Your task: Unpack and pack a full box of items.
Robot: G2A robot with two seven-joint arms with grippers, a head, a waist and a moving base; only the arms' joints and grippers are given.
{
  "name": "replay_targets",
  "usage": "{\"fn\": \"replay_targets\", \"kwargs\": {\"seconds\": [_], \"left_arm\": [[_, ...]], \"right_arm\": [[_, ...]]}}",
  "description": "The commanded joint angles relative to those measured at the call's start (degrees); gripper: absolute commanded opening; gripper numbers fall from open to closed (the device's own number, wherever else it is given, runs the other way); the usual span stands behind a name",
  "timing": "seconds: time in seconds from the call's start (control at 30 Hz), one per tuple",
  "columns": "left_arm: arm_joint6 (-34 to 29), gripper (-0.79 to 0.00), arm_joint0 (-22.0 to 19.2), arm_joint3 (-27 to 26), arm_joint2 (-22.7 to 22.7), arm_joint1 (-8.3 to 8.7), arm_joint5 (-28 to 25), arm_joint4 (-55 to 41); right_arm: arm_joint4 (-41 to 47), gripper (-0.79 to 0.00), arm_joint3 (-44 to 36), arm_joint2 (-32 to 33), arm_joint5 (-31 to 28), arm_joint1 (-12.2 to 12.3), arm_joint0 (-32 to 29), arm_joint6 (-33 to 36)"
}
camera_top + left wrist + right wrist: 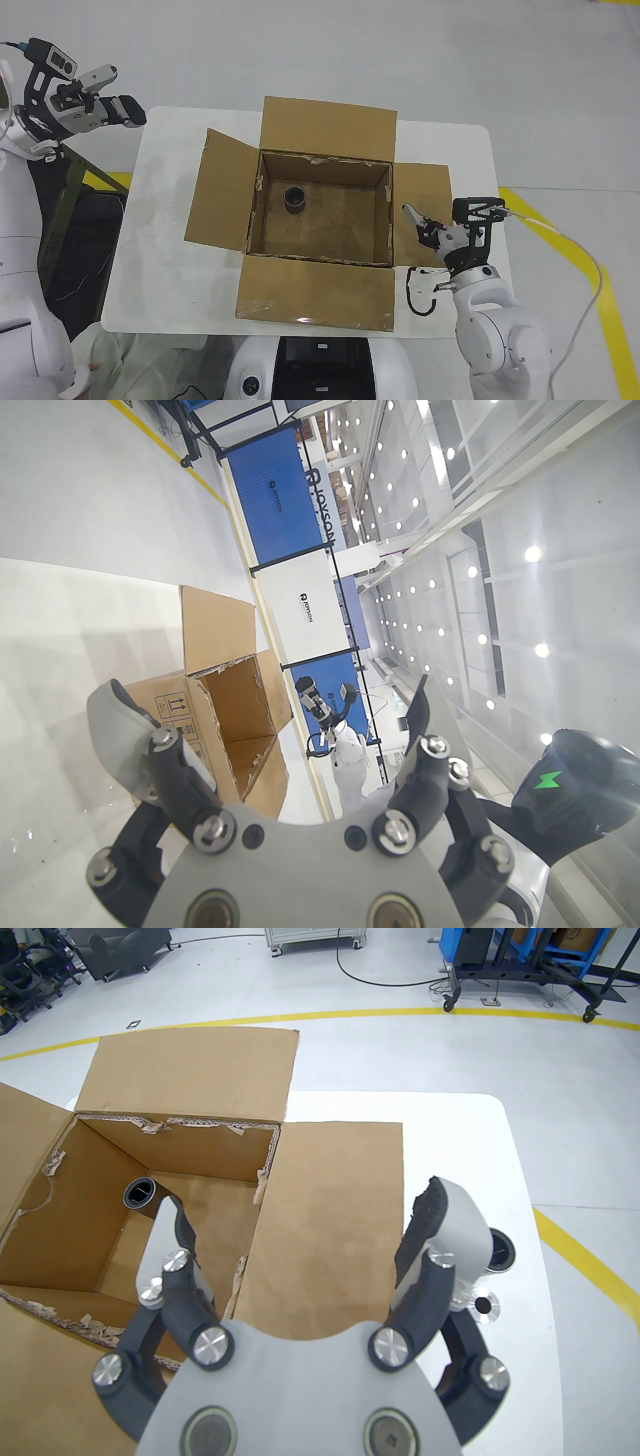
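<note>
Here the right pincer (305, 1200), open over a flap of the box (330, 125), is best lowered squarely around the small cylinder (295, 199) inside, clear of the walls; the left pincer (118, 92) is held open, well aside.

A white table (160, 260) sits mid-frame in the top view. Around it on the grey floor: a yellow line (585, 1263) (lower right), black chairs (115, 950) upper left, a wheeled stand (525, 975) upper right.
</note>
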Motion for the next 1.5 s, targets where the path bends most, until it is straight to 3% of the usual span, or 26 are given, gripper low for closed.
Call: {"fn": "replay_targets", "kwargs": {"seconds": [0.0,0.3,0.4,0.57,0.83,0.97,1.2,1.47], "left_arm": [[0.0,0.0,0.0,0.0,0.0,0.0,0.0,0.0],[0.0,0.0,0.0,0.0,0.0,0.0,0.0,0.0],[0.0,0.0,0.0,0.0,0.0,0.0,0.0,0.0],[0.0,0.0,0.0,0.0,0.0,0.0,0.0,0.0],[0.0,0.0,0.0,0.0,0.0,0.0,0.0,0.0],[0.0,0.0,0.0,0.0,0.0,0.0,0.0,0.0],[0.0,0.0,0.0,0.0,0.0,0.0,0.0,0.0],[0.0,0.0,0.0,0.0,0.0,0.0,0.0,0.0]], "right_arm": [[0.06,0.0,-0.2,2.25,0.81,0.14,-0.73,-0.64],[2.99,0.0,-0.65,11.75,2.76,0.65,-4.54,-0.07],[4.12,-0.071,0.84,14.07,3.06,0.78,-4.93,1.25],[4.63,-0.009,3.41,16.41,3.95,0.95,-5.17,2.88],[4.01,-0.049,7.87,16.02,3.58,1.15,-4.63,4.78],[2.84,-0.028,10.35,14.63,3.5,1.22,-3.54,5.76],[2.03,-0.126,14.19,13.38,3.23,1.38,-1.56,7.73],[1.19,-0.172,18.35,12.48,3.7,1.54,1.7,8.61]]}}
